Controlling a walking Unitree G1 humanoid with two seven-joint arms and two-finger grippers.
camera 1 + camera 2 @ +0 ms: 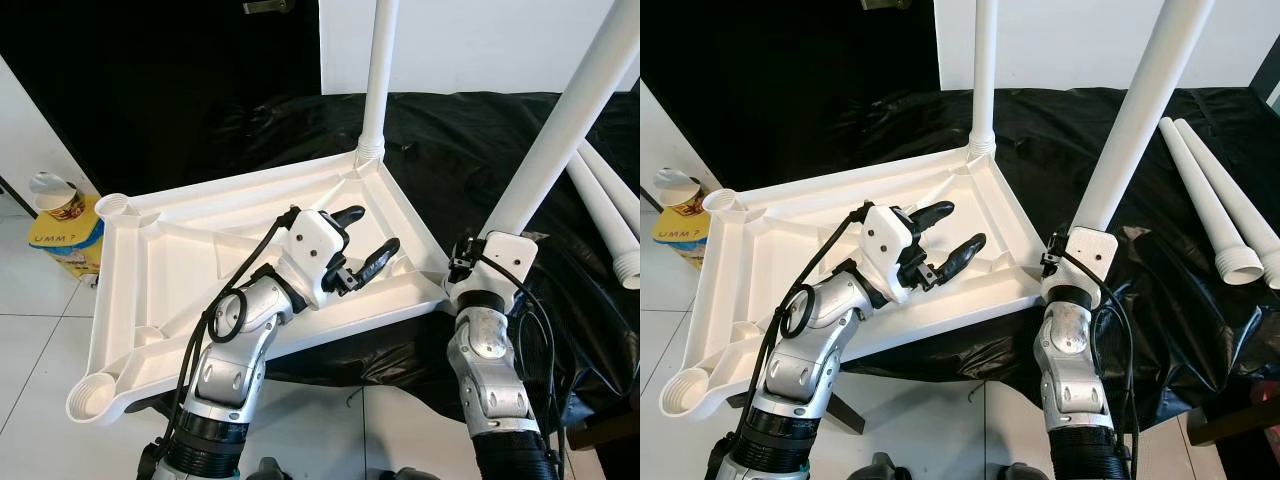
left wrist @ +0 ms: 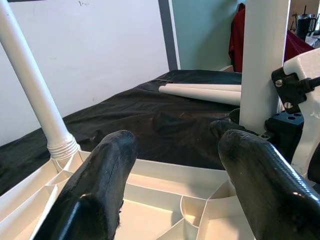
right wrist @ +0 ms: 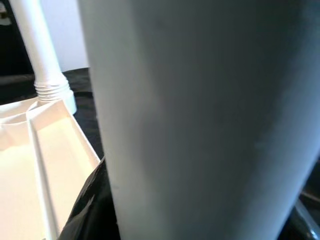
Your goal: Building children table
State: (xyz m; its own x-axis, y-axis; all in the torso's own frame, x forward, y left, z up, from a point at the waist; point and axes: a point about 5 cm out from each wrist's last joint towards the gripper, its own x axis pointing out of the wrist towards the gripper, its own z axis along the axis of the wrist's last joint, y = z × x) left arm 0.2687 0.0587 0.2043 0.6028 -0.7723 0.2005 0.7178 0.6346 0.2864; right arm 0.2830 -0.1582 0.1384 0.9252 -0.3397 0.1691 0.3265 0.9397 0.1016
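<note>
I have the right pincer (image 1: 478, 262) clamped low on the table leg (image 1: 560, 125) at the tabletop's (image 1: 180, 290) 3 o'clock corner, left pincer (image 1: 362, 240) open above; this hollow plastic looks light, stiff, slippery, so I'd grip near the threads.

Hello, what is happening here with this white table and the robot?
The robot is assembling a small white table. The tabletop lies upside down on a black sheet. One leg already stands in the far corner socket. The right gripper holds a second leg at the near right corner. The left gripper hovers over the tabletop's underside with open fingers. Two more legs lie on the sheet to the right, and two corner sockets are empty.
</note>
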